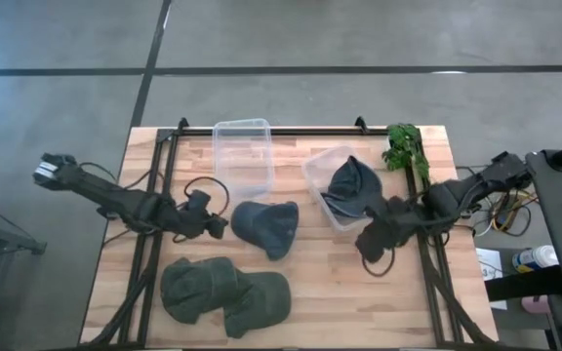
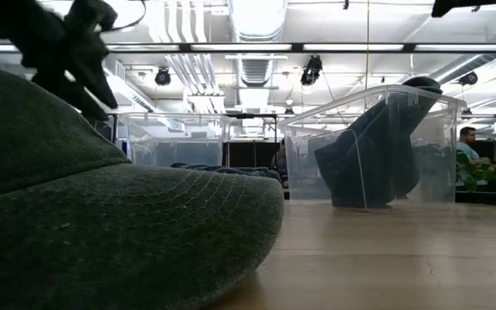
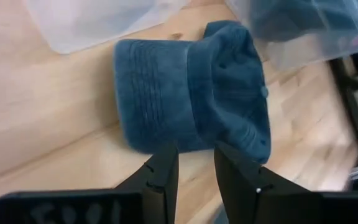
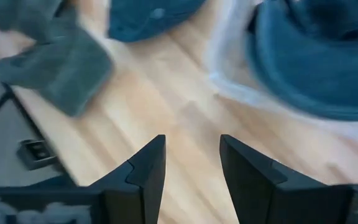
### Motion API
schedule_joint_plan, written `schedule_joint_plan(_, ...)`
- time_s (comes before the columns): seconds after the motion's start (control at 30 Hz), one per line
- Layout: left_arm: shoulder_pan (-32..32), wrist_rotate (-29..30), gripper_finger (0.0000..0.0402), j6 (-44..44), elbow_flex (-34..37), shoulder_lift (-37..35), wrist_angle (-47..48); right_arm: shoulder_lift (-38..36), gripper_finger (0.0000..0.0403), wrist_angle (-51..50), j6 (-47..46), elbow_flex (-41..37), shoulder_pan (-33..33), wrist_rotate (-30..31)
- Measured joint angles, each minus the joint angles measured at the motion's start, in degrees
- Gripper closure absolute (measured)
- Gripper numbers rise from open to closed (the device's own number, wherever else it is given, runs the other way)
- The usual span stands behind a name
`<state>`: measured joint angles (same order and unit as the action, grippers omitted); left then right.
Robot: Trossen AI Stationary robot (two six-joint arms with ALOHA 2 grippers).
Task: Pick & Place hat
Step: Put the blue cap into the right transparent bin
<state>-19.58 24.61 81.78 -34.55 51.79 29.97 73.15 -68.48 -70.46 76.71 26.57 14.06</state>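
Observation:
A blue hat (image 1: 266,226) lies flat on the table's middle, seen close in the left wrist view (image 3: 191,93). My left gripper (image 1: 218,224) (image 3: 196,163) is open with a narrow gap, just left of that hat's edge; I see no touch. A second blue hat (image 1: 351,185) (image 2: 368,155) sits inside a tilted clear bin (image 1: 322,175) (image 4: 229,74). My right gripper (image 1: 369,242) (image 4: 191,155) is open over bare wood, near side of that bin. Two green hats (image 1: 198,288) (image 1: 261,300) lie at the near left; one fills the low view (image 2: 102,224).
An upright clear bin (image 1: 242,156) stands at the far middle. A green leafy plant (image 1: 405,148) lies at the far right corner. Black rails (image 1: 149,244) (image 1: 435,263) run along both table sides. A person (image 2: 468,142) sits in the room beyond. Bare wood shows at the near right (image 1: 359,302).

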Motion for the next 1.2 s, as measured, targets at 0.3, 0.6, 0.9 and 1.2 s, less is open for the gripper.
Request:
schedule_joint_plan(0.3,2.6,-1.1,0.0277,3.9,12.1,-3.2,-6.3,0.0,0.0261,6.6,-7.2,-2.3,6.3,2.9)
schedule_joint_plan(0.6,6.1,3.3,0.0247,-4.4,16.3,-1.7,-14.9,0.1,0.0265,8.5,-10.6,-2.3,7.3,4.6)
schedule_joint_plan(0.9,10.6,-1.4,0.0246,-11.1,22.5,2.7,-32.0,0.1,0.0269,11.4,-10.6,-2.3,7.3,5.3)
schedule_joint_plan(1.2,12.6,-3.1,0.0246,-13.7,25.4,10.2,-42.4,0.1,0.0275,12.3,-11.3,-2.3,7.3,5.2)
